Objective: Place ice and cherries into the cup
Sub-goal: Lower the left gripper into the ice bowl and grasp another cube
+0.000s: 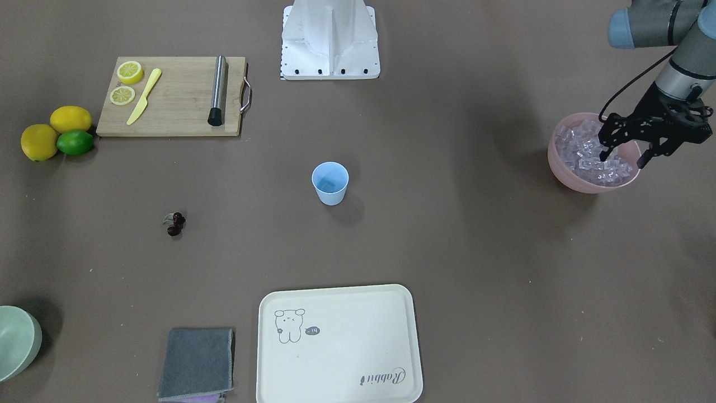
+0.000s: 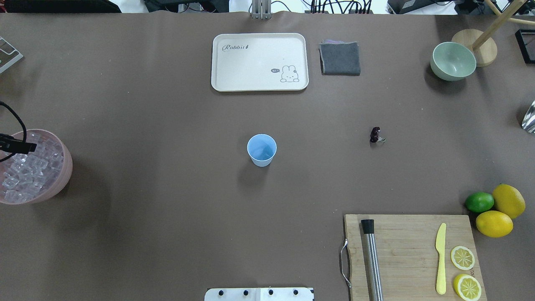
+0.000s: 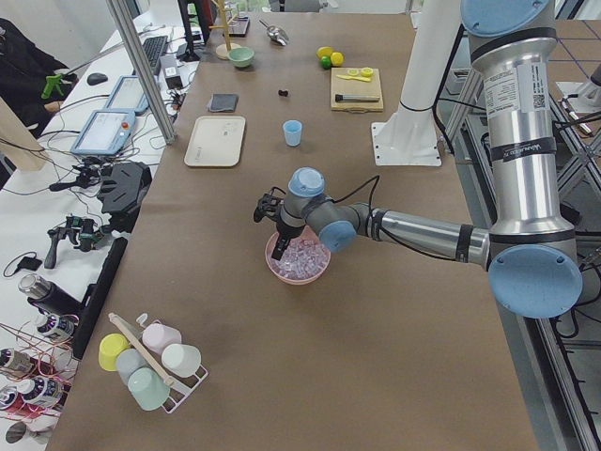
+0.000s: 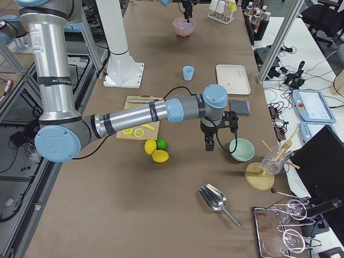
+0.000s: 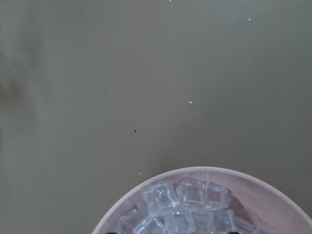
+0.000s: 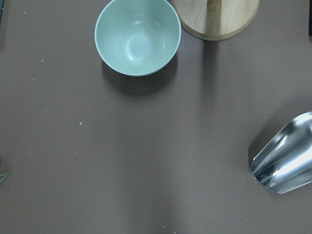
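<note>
Two claws recorded. The left claw (image 1: 623,157) hangs over the pink bowl (image 1: 592,187) at the table's (image 1: 475,252) end on the robot's left. Its fingers are spread apart and hold nothing. One fingertip (image 1: 604,155) hangs above the ice (image 1: 582,146), and the other sits over the bowl's rim.

The ice fills the pink bowl in a heap of clear cubes. The left wrist view shows only the near rim and the top cubes.

The right claw (image 4: 209,145) shows clearly only in the exterior right view, above the table just beside the pale green bowl (image 4: 242,149). Its fingers are wide apart.

The cup (image 1: 330,183) stands upright near the table's middle, well apart from both claws. A faint angular shape shows inside it, but what it is cannot be told.

The cherries (image 1: 176,224) lie on the bare table, apart from the cup, on the robot's right-hand side.

A metal scoop (image 6: 285,156) lies near the pale green bowl.
</note>
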You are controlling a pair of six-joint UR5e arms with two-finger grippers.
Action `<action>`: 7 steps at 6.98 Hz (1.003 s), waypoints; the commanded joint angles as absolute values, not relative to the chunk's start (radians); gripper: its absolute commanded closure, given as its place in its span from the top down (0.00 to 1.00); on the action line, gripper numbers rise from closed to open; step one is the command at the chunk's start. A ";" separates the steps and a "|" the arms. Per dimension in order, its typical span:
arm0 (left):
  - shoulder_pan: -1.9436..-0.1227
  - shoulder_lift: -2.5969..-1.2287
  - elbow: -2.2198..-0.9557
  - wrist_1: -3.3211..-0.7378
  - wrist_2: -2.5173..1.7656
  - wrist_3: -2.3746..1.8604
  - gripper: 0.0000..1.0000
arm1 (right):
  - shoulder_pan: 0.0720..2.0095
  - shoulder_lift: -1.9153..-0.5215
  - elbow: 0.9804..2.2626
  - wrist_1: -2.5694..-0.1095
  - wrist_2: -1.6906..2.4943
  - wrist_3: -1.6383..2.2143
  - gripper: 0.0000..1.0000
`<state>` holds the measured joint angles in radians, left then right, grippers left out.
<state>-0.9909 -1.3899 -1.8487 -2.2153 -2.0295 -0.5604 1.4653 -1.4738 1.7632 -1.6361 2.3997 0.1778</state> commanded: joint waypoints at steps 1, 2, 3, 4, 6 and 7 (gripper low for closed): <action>-0.973 -1.379 -1.845 -2.215 -2.028 -0.552 0.75 | 1.465 -1.473 1.763 -1.637 2.399 0.178 1.00; -0.971 -1.379 -1.838 -2.215 -2.028 -0.551 0.74 | 1.465 -1.473 1.763 -1.637 2.399 0.178 1.00; -0.969 -1.379 -1.833 -2.215 -2.028 -0.551 0.74 | 1.465 -1.473 1.764 -1.637 2.399 0.178 1.00; -0.968 -1.378 -1.827 -2.215 -2.026 -0.549 0.74 | 1.465 -1.473 1.763 -1.637 2.399 0.178 1.00; -0.968 -1.367 -1.819 -2.215 -2.028 -0.529 0.74 | 1.465 -1.471 1.763 -1.635 2.399 0.179 1.00; -0.966 -1.364 -1.821 -2.217 -2.028 -0.526 0.74 | 1.465 -1.471 1.766 -1.635 2.399 0.178 1.00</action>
